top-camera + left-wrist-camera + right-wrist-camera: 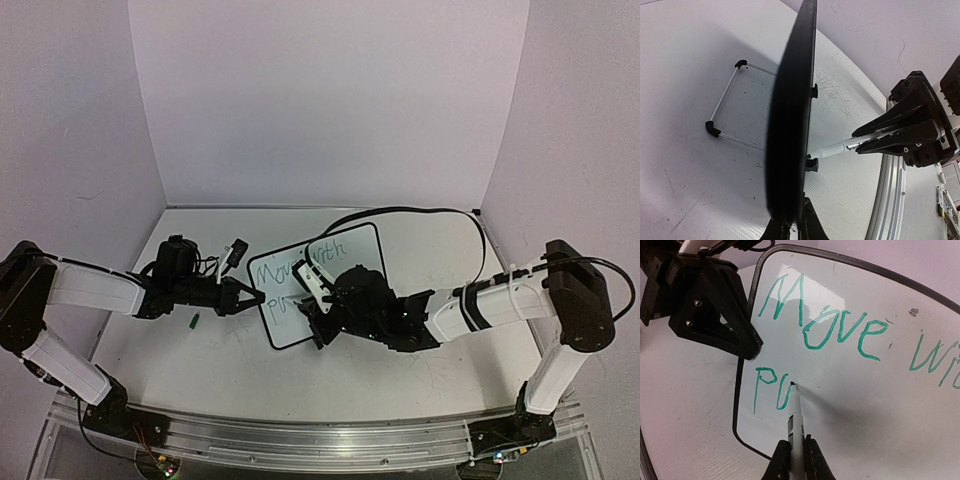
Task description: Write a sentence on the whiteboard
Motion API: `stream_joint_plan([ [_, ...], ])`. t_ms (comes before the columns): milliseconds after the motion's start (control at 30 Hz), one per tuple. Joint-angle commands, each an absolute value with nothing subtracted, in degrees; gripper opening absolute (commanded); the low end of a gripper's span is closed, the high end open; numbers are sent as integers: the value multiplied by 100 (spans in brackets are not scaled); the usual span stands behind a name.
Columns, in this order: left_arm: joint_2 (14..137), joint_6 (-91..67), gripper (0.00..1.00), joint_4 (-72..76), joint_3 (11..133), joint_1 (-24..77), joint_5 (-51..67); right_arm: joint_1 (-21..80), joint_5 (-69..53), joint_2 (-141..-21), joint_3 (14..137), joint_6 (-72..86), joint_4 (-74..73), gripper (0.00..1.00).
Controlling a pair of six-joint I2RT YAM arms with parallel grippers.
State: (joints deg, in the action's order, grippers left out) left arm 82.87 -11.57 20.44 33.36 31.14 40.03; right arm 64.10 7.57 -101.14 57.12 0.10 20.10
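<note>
Lying left of the whiteboard (362, 262) on the table (200, 370) is a small green thing (194, 321) (perhaps a cap). The left gripper (250, 297) meets the board's left edge, its fingers (812, 226) pinched shut on the frame. The board stands mid-table between both grippers, bearing green writing: "Move with" on top, "Pu" below. At the board's face, the right gripper (796, 449) is clamped on a marker (794, 410), whose tip touches the board at that lower line's end.

The white table (420, 390) carries the whiteboard (352, 250) and a small green object (193, 321).
</note>
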Motion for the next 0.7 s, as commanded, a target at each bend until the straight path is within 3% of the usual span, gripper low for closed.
stream_joint_plan([
  [0, 8184, -800, 0, 1856, 3428, 3111, 3702, 6295, 943, -10068, 5684, 130, 2041, 0],
  [667, 8196, -809, 0, 1846, 3436, 3116, 3709, 6350, 889, -10023, 5308, 267, 1935, 0],
])
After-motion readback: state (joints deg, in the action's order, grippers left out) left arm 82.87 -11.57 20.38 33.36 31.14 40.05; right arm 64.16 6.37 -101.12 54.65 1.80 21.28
